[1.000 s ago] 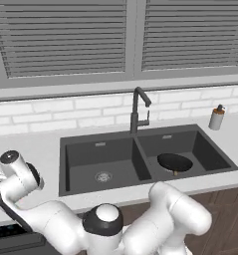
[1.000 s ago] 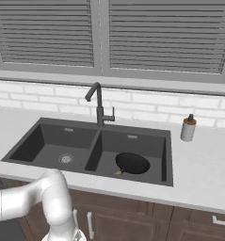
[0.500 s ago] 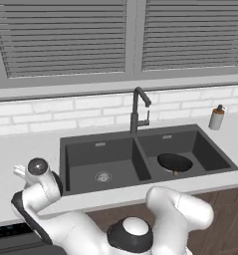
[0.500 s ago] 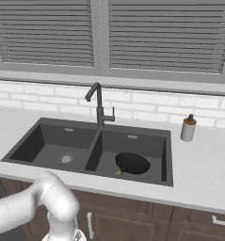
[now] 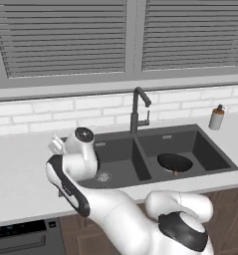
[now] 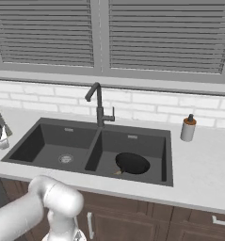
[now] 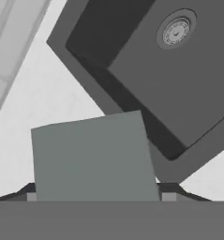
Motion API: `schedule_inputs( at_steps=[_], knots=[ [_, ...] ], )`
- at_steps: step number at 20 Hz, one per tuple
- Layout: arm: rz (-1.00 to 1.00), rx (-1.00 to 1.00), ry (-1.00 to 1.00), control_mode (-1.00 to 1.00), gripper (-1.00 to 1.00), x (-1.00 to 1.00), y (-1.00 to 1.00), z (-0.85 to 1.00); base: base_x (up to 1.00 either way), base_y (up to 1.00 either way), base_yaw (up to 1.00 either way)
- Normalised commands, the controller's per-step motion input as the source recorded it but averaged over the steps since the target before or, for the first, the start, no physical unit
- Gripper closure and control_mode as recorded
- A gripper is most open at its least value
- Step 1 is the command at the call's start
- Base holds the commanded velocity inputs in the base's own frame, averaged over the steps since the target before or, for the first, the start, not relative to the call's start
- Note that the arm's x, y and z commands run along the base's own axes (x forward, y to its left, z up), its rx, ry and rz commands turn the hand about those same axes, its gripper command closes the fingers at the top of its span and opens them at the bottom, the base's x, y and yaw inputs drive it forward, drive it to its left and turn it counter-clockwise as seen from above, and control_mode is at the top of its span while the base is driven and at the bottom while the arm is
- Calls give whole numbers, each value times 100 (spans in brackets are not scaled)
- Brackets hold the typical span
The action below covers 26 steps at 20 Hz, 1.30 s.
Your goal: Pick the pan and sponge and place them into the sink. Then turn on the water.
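The grey-green sponge point(image 7: 92, 159) fills the lower middle of the hand view, and my gripper point(image 7: 99, 197) is shut on it, held above the counter beside the left corner of the sink point(image 7: 179, 84). From the base cameras, my gripper point(image 5: 56, 145) point(image 6: 1, 139) hangs just left of the dark double-basin sink point(image 5: 210, 149) point(image 6: 52, 141). The black pan point(image 5: 174, 162) point(image 6: 132, 163) lies in the right basin. The tall dark faucet point(image 5: 136, 109) point(image 6: 99, 103) stands behind the divider, and I see no water running from it.
A beige soap dispenser point(image 5: 216, 118) point(image 6: 188, 128) stands on the counter right of the sink. The left basin's round metal drain point(image 7: 175, 31) lies bare. White brick backsplash and shuttered windows run behind. My own arm crosses the front counter edge.
My hand has swung rightward and up from the far left counter toward the sink's left edge, with its jaws at the same width.
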Motion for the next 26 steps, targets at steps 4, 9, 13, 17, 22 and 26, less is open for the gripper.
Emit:
schedule_inputs(
  at_steps=[4,9,13,17,22,26],
  knots=[
    [-15,26,23,-100,100,-32,-100,78,0,0,0],
    [-19,22,15,-100,100,-30,-100,53,0,0,0],
    [-28,19,29,-100,100,-42,-100,57,0,0,0],
    [-24,14,32,-100,100,-58,-99,60,0,0,0],
    [-21,8,25,-100,100,-58,-100,55,0,0,0],
    [-20,5,26,-100,100,-46,-100,21,0,0,0]
  ],
)
